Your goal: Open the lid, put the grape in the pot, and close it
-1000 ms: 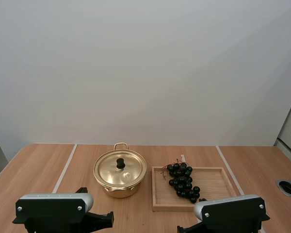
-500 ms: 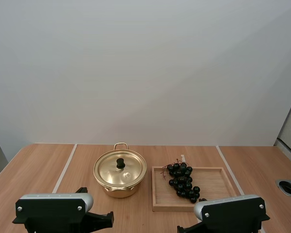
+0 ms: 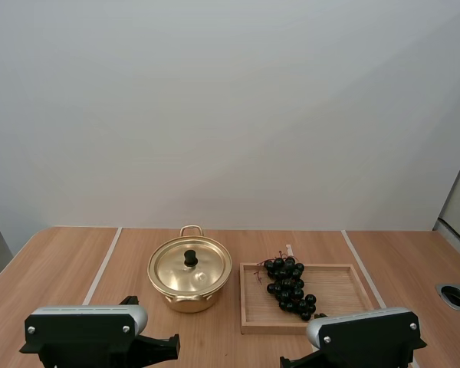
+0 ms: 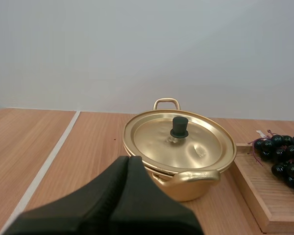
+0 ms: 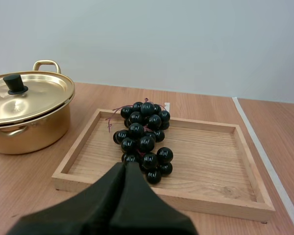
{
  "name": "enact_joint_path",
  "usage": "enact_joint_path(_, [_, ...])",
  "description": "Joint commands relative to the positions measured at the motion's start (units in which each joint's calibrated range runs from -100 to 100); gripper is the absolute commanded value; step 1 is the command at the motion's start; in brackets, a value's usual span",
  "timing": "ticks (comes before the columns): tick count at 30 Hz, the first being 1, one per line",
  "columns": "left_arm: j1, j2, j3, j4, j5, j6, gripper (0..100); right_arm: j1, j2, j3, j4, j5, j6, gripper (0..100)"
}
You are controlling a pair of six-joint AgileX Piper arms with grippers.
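Facing the lid (image 4: 186, 144) straight ahead, left tool (image 4: 129, 159) sits nearer, pinched empty; right tool (image 5: 125, 165), likewise closed, fronts the grapes (image 5: 143, 134).

My left gripper (image 4: 128, 159), fingers pressed together, sits on the near side of the pot (image 4: 179, 161), with bare table (image 4: 34, 147) between them and more open wood off to the pot's left. The lid (image 4: 196, 144) is on. Its black knob (image 4: 179, 127) stands upright at the centre with open air above and around it. The pot's near handle (image 4: 196, 176) juts toward me. The tray (image 5: 206, 161) stands just right of the pot, a narrow strip of table parting them. Its low rim rings the grapes (image 5: 143, 137), which lie in the pot-side half; the far half is bare wood. My right gripper (image 5: 125, 165), also closed, is near the front rim, grapes straight ahead.
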Motion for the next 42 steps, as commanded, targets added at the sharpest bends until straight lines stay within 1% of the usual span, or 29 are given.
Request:
enact_joint_path(1, [0.05,-0.34,0.14,-0.63,-0.42,-0.58,0,-0.22,-0.26,0.0,0.19,0.05,-0.13,0])
enact_joint_path(5, [0.05,-0.34,0.14,-0.63,-0.41,-0.58,0,-0.22,-0.26,0.0,-0.54,0.05,-0.13,0])
enact_joint_path(7, [0.05,-0.34,0.14,-0.63,-0.41,-0.58,0,-0.22,-0.26,0.0,0.54,-0.66,-0.13,0])
enact_joint_path(9, [0.05,-0.34,-2.22,-0.63,0.1,-0.58,0,-0.22,-0.26,-0.24,0.69,-0.32,-0.13,0])
enact_joint_path(11, [0.05,-0.34,-5.56,0.14,3.08,-0.58,0,-0.22,-0.26,-3.21,0.96,0.33,-0.13,0])
enact_joint_path(13, [0.05,-0.34,-9.32,1.62,7.44,0.04,0,-0.22,-0.26,-7.19,1.59,3.98,-0.13,0])
enact_joint_path(14, [0.05,-0.34,-9.65,1.62,7.44,0.17,0,-0.22,-0.26,-8.07,1.57,4.93,-0.13,0])
enact_joint_path(15, [0.05,-0.34,-12.82,2.43,9.9,1.67,0,-0.22,-0.26,-12.12,2.3,8.84,-0.13,0])
enact_joint_path(17, [0.05,-0.34,-15.35,2.43,10.28,4.17,0,-0.22,-0.26,-16.43,2.7,11.1,-0.13,0])
enact_joint_path(18, [0.05,-0.34,-15.87,2.43,10.28,5.3,0,-0.22,-0.26,-17.24,2.7,11.3,-0.13,0])
enact_joint_path(19, [0.05,-0.34,-18.01,2.43,10.28,8.98,0,-0.22,-0.26,-20.3,2.7,11.56,-0.13,0])
enact_joint_path(20, [0.05,-0.34,-18.67,2.43,10.28,9.89,0,-0.22,-0.26,-22.07,2.7,11.56,-0.13,0])
enact_joint_path(21, [0.05,-0.34,-20.1,2.43,11.31,12.45,0,-0.22,-0.26,-23.65,2.7,11.56,-0.13,0])
enact_joint_path(23, [0.05,-0.34,-22.67,2.43,14.92,13.92,0,-0.22,-0.26,-26.29,2.3,12.21,-0.13,0])
enact_joint_path(29, [0.05,-0.34,-27.29,2.43,22.68,13.58,0,-0.22,-0.26,-30.21,2.66,14.86,-0.13,0])
enact_joint_path(34, [0.05,-0.34,-27.29,2.43,24.44,12.42,1,-0.22,-0.26,-30.65,2.37,20.1,-0.13,0])
enact_joint_path(35, [0.05,-0.34,-27.29,2.43,24.79,10.71,4,-0.22,-0.26,-30.65,2.37,20.8,-0.13,11])
enact_joint_path(36, [0.05,-0.34,-27.29,2.43,25.17,9.27,8,-0.22,-0.26,-30.65,2.37,21.18,-0.13,19])
enact_joint_path(37, [0.05,-0.34,-27.29,2.43,25.62,7.88,14,-0.22,-0.26,-30.65,2.37,22.07,-0.13,40])
enact_joint_path(38, [0.05,-0.34,-27.29,2.43,25.93,7.07,19,-0.22,-0.26,-30.65,2.37,22.51,-0.13,50])
enact_joint_path(39, [0.05,-0.34,-27.29,2.43,27.0,6.27,32,-0.22,-0.26,-30.65,2.37,23.09,-0.13,71])
enact_joint_path(40, [0.05,-0.34,-27.29,2.43,27.92,5.8,41,-0.22,-0.26,-30.65,2.37,23.34,-0.13,90])
enact_joint_path(41, [0.05,-0.34,-27.29,2.43,29.16,5.79,55,-0.22,-0.26,-30.65,2.37,23.34,-0.13,100])
enact_joint_path(42, [0.05,-0.34,-27.29,2.43,30.5,5.79,73,-0.22,-0.26,-30.65,2.37,23.34,-0.13,100])
